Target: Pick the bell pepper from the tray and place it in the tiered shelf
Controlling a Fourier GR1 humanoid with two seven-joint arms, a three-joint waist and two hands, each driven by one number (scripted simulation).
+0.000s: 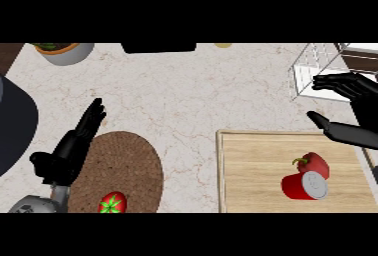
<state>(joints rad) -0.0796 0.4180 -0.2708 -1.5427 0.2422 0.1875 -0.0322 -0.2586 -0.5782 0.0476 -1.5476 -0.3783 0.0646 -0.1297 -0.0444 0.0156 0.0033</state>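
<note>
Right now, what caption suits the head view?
Open right hand hovers near the tiered shelf, past the tray holding the bell pepper and a can.

Red bell pepper (316, 163) w/ green stem lies on wooden tray (251, 165), right part. White wire tiered shelf (314, 65) stands beyond, top right.

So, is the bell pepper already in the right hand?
No, the bell pepper lies on the tray beside a can, right hand open.
</note>
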